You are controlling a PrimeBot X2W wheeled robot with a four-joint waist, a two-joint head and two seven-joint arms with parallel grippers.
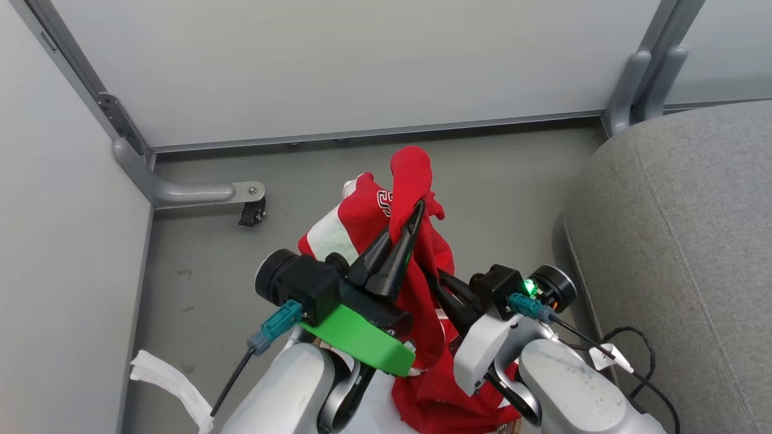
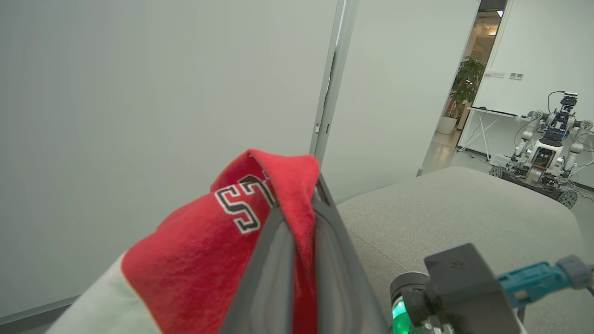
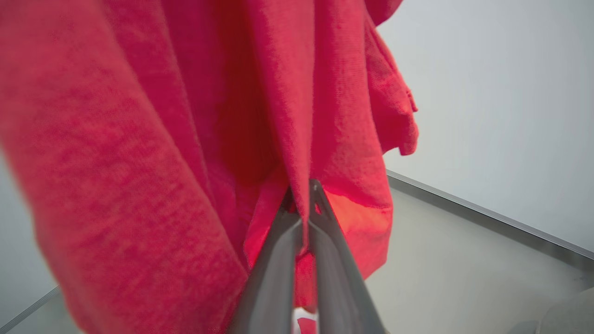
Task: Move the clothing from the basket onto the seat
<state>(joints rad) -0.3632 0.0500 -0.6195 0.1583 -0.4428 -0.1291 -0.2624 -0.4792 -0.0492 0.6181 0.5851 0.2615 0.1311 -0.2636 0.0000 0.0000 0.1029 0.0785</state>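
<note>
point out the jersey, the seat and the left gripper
jersey (image 2: 195, 260), left wrist view, red cloth below the letters
seat (image 1: 724, 211), head view, bare grey top
left gripper (image 1: 411, 218), head view, between its fingertips on the jersey

The clothing (image 1: 416, 181) is red, one piece a jersey (image 1: 362, 211) with black, white-edged letters (image 2: 241, 204) and a white panel (image 1: 329, 236), against a grey fabric seat (image 1: 681, 253), a darker grey floor (image 1: 199, 271) and a bright green bracket (image 1: 359, 337).
</note>
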